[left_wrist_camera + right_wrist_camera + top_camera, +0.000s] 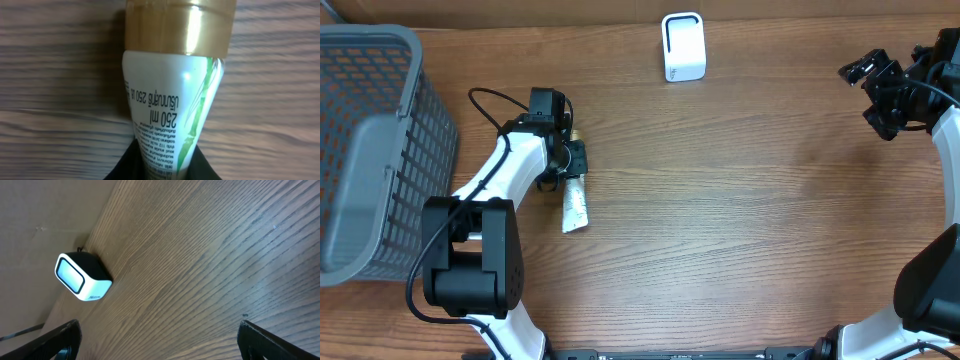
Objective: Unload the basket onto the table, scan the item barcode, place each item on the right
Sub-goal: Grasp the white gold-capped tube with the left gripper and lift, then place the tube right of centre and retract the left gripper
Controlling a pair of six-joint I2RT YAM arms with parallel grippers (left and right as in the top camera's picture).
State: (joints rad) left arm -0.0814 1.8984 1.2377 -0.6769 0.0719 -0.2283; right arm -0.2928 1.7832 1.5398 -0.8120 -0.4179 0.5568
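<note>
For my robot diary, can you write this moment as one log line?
left gripper: shut on tube | right gripper: open, empty | tube: held over table | scanner: apart from tube

**Even Light Above, Glare and Blur Up Close**

From above, light fell soft and even: the white scanner (683,46) threw almost no shadow, and a thin one hugged the left arm (510,160), below-left of the scanner. Up close, the tube (170,110) looked sharp against the blurred table, with 1 glare streak down its gold cap (180,25). Right of the scanner, a bluish sheen washed the table (260,245); the right gripper (159,325) showed only as 2 dark shapes.
</note>
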